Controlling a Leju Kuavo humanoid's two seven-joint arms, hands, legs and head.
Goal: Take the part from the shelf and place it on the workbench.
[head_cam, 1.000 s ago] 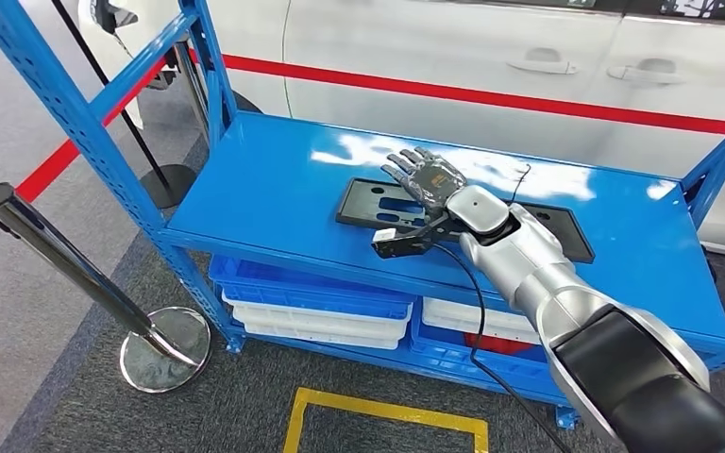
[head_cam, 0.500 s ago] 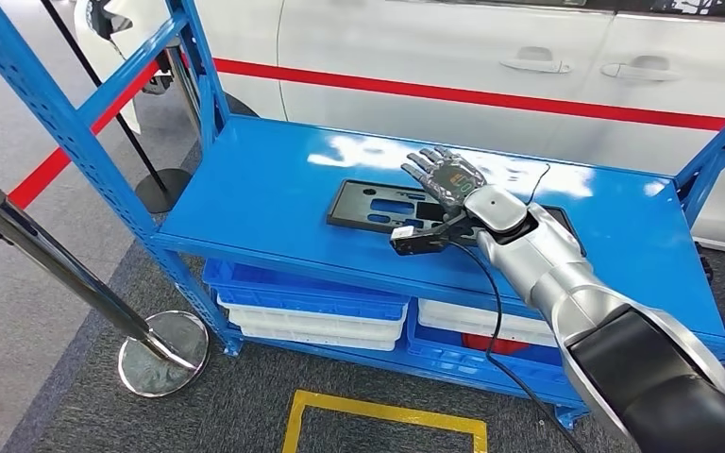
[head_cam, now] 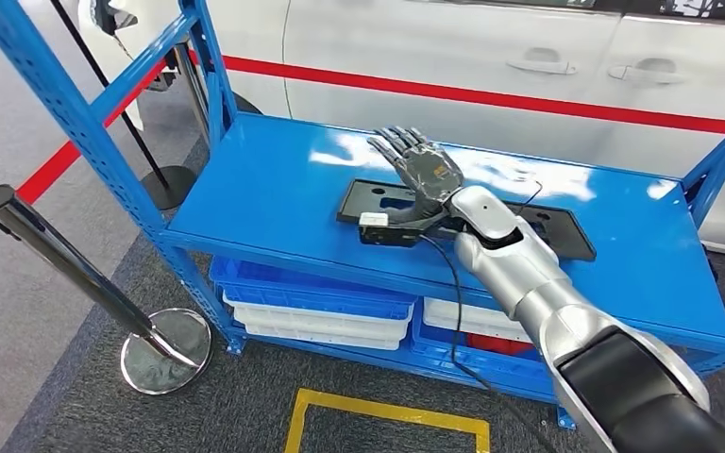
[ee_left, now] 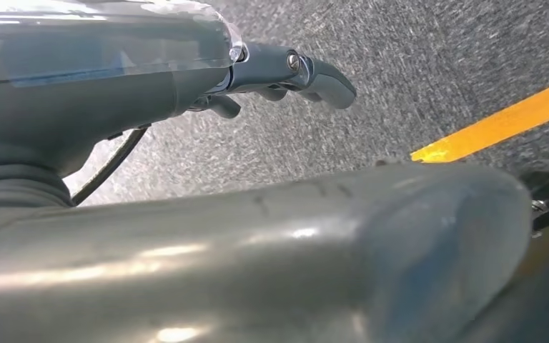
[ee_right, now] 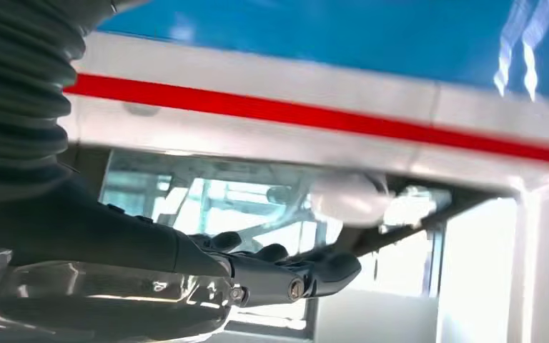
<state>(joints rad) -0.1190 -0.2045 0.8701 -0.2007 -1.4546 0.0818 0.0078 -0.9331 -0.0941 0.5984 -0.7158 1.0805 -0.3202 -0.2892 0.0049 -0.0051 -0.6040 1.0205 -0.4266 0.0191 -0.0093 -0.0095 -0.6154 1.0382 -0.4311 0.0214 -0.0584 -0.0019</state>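
On the top deck of the blue metal shelf (head_cam: 274, 193), toward its front edge, I see the flat black plastic part (head_cam: 552, 229), a long panel with cut-out slots near one end, lying flat on the deck. My right hand (head_cam: 422, 168) hovers above the slotted end of that part, palm facing down, fingers (head_cam: 392, 143) stretched out and spread apart with nothing in them. I cannot tell whether any bit of the hand touches the part. The silver right arm (head_cam: 519, 269) reaches over the shelf's front edge to get there, and a small black camera block (head_cam: 389, 229) hangs under the wrist, just above the part's near edge, with a thin black cable (head_cam: 453, 311) trailing from it down past the shelf front.

In the right wrist view the same dark fingers (ee_right: 307, 270) lie straight and loose, holding nothing, with a white car body with a red stripe (ee_right: 314, 114) beyond them.

Below the shelf's top deck sit stacked blue and white plastic trays (head_cam: 316, 307). Behind the shelf stands the white car (head_cam: 491, 57). Beside the shelf's end stands a chrome stanchion post (head_cam: 66, 255) on a round base. On the grey carpet in front of the shelf is a yellow taped rectangle (head_cam: 387, 412).

My left hand (ee_left: 286, 71) hangs over the grey carpet near a yellow line (ee_left: 500, 121), well away from the shelf; its fingers look gently curled with nothing in them.
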